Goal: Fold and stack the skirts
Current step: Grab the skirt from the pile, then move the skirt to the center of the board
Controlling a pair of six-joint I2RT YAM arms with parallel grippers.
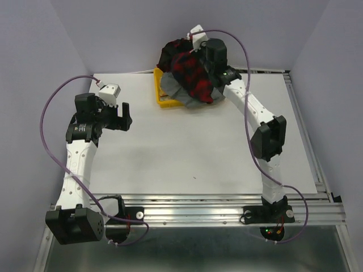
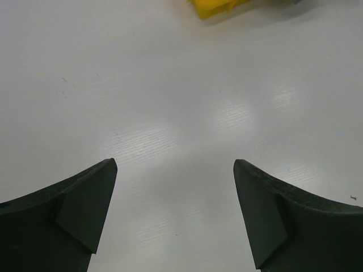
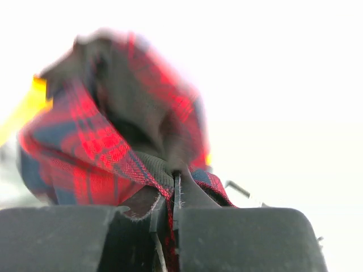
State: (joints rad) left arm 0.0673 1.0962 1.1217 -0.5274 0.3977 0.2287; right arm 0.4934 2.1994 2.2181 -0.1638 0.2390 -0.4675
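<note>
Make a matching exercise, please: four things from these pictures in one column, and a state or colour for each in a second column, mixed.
Column one:
1. left gripper
2. right gripper
3. tray
4. grey skirt

Column two:
A. shut on the plaid skirt
B. yellow, with cloth in it
C. open above the bare table
D. lying partly under plaid cloth

Pairs: 1-C, 2-A, 3-B, 4-D
</note>
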